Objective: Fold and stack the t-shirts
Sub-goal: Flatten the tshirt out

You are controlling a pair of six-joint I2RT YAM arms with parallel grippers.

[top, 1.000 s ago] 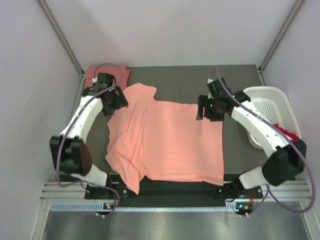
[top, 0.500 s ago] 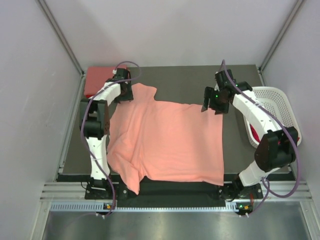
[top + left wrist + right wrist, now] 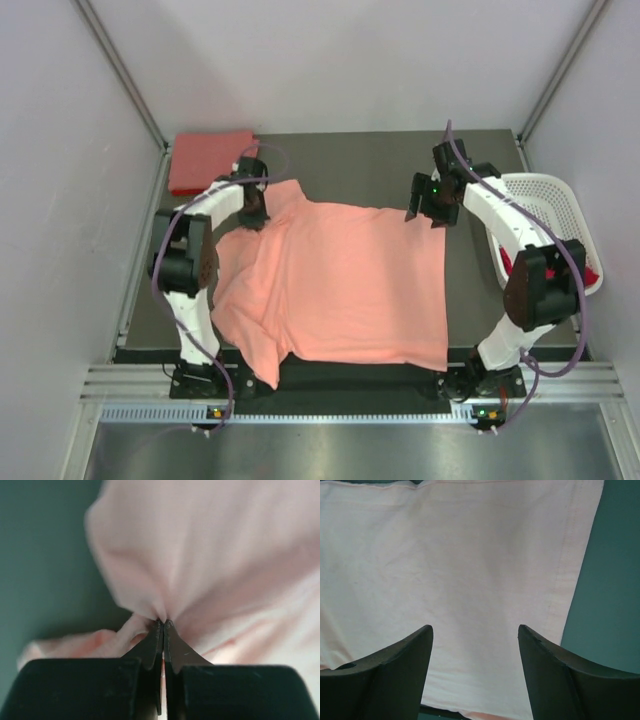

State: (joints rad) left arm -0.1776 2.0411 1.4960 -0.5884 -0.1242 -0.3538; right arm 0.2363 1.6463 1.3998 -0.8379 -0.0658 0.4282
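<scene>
A light salmon-pink t-shirt (image 3: 335, 285) lies spread over the dark table. My left gripper (image 3: 252, 212) is shut on a pinch of the shirt's far left part; in the left wrist view the pink cloth (image 3: 200, 565) bunches up from my closed left gripper (image 3: 163, 622). My right gripper (image 3: 428, 213) hovers open over the shirt's far right corner, and the right wrist view shows that open right gripper (image 3: 476, 630) with flat shirt cloth (image 3: 470, 565) and its hem below. A folded coral-red t-shirt (image 3: 208, 160) lies at the far left corner. Dark red cloth (image 3: 592, 270) shows in the basket.
A white perforated basket (image 3: 545, 205) stands at the table's right edge, just beside my right arm. Grey walls close in the left, far and right sides. Dark table surface (image 3: 360, 165) shows beyond the shirt and to its right (image 3: 615, 590).
My left gripper moved right from the table's far left onto the shirt and closed on its cloth, bunching it. The right gripper shifted slightly farther and stayed open.
</scene>
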